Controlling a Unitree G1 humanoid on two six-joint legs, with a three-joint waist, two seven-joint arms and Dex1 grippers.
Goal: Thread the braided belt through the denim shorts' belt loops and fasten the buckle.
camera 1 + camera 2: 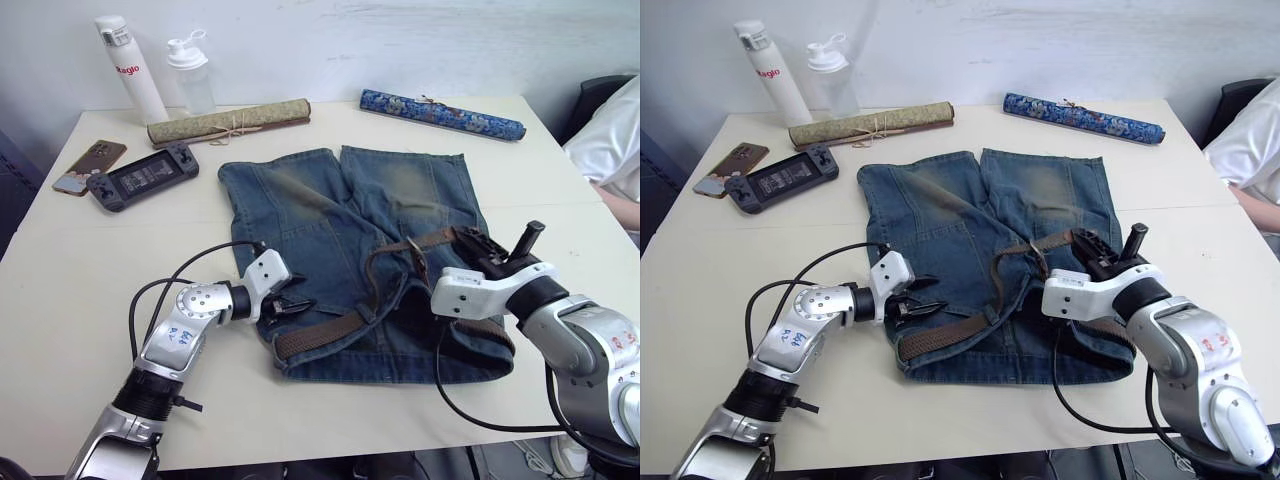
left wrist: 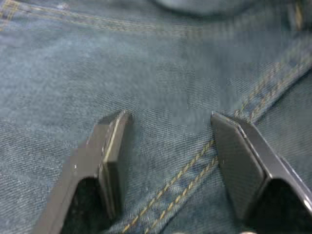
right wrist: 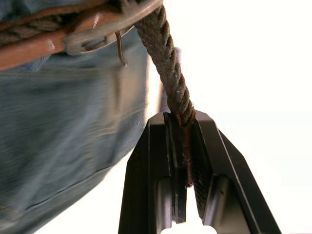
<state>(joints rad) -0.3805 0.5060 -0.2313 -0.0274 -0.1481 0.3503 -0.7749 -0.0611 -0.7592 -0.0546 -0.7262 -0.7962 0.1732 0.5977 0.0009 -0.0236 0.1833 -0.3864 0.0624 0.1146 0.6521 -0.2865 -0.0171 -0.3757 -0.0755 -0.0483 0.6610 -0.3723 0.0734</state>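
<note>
The shorts (image 1: pixel 360 250) lie flat on the surface (image 1: pixel 120 330), waistband toward the robot. The belt (image 1: pixel 320 335) runs along the waistband, then loops upward over the denim to the buckle (image 1: pixel 416 258) near the right side. The right pincer (image 3: pixel 181 146) is clenched on the belt's braided strap just beyond the buckle. The left pincer (image 2: pixel 168 146) is released, its fingers (image 2: pixel 109 161) spread over the denim at the waistband's left end, beside a stitched seam.
</note>
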